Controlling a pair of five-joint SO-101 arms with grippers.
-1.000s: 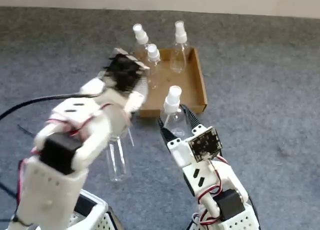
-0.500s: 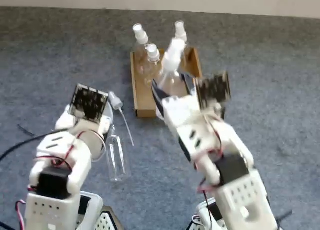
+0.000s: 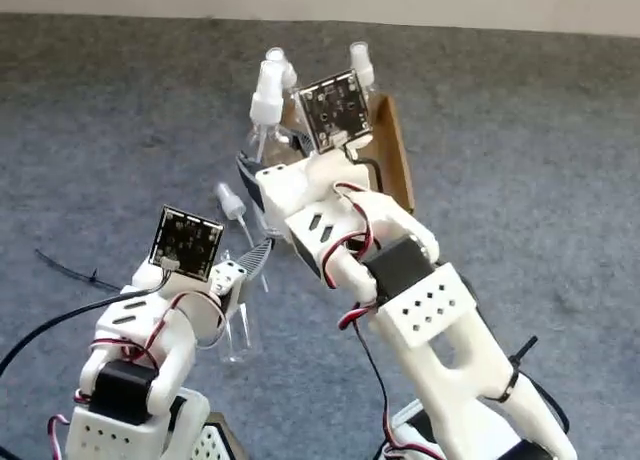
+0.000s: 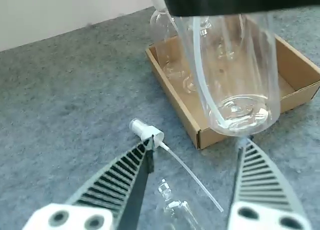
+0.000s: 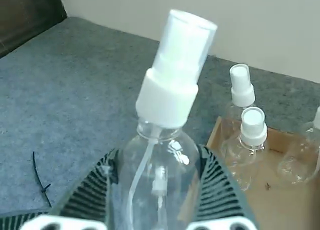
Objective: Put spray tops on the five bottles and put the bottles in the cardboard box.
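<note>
Step judged: moving a capped bottle.
Jaws of right gripper (image 5: 157,176) clamp the capped spray bottle (image 4: 235,65), raised by the cardboard box (image 4: 172,92) corner. The left gripper (image 4: 197,147), jaws spread, hangs over loose spray top (image 4: 145,131) and uncapped bottle (image 3: 240,335). Next likely: move the bottle on to the left gripper.

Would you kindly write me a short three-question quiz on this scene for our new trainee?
1. True or false: the right gripper holds a capped bottle.
2. Where is the loose spray top? A in the cardboard box; B on the carpet; C screwed onto a bottle.
3. Fill in: the left gripper has its jaws ____.
Key: 1 true; 2 B; 3 open.
</note>
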